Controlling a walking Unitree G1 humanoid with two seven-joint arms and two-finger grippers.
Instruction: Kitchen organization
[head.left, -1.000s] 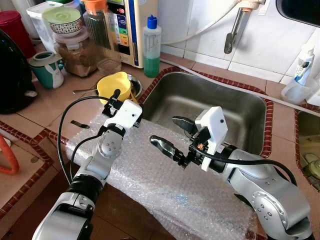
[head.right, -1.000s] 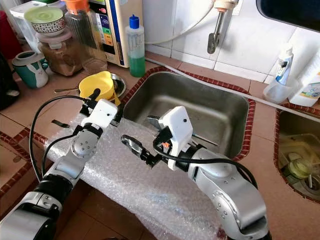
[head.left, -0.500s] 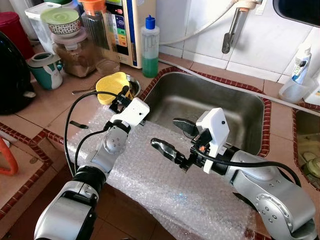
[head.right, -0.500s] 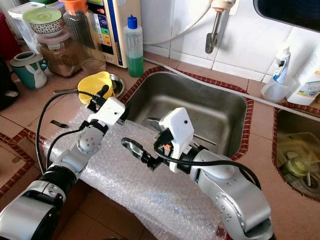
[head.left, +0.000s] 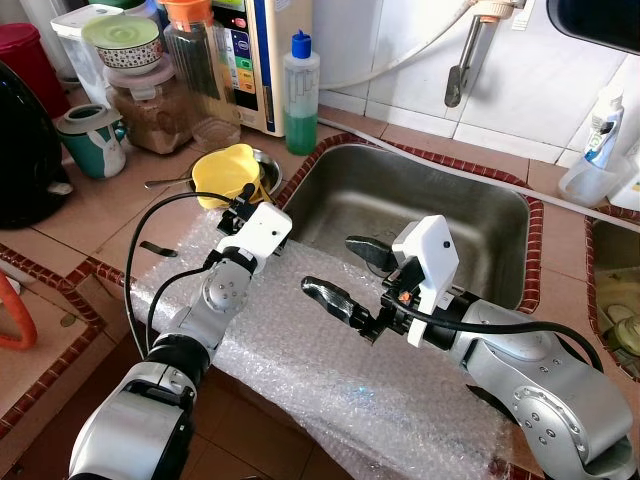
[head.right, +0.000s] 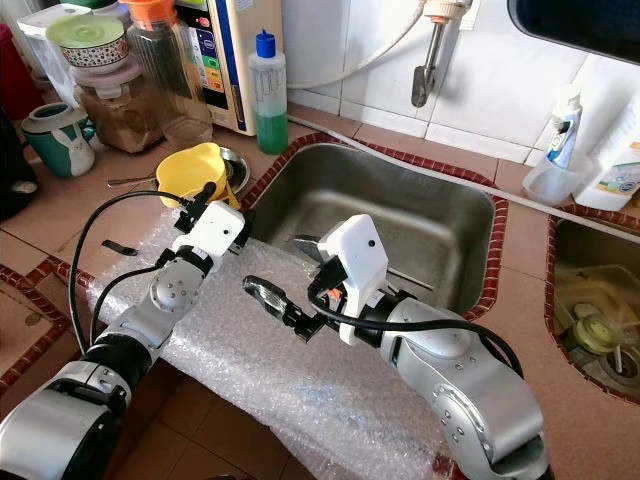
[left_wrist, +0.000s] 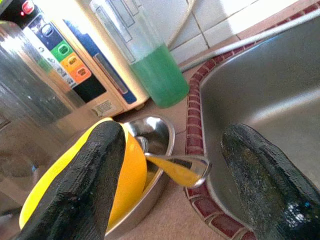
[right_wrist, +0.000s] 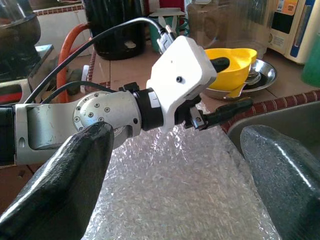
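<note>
Yellow cup (head.left: 228, 172) in steel bowl (head.left: 266, 170) beside sink (head.left: 420, 205); left claw (head.left: 243, 196) and right claw (head.left: 350, 270) both wide open, empty.

Head cams sit up high, looking forward and down at the tiled bench (head.left: 110, 215). The sink (head.left: 430, 215) is center frame, the wall tiles run along the top, and both arms come in from the bottom. The right eye sees the same scene slid a bit leftward.

The left wrist cam is super close and low, looking between its fingers (left_wrist: 82, 185) at the yellow bowl (left_wrist: 127, 175) and the sink rim.

The right wrist cam faces back across the bubble wrap (right_wrist: 190, 195) at the left hand (right_wrist: 225, 85), so it shares that yellow bowl with the others.
</note>
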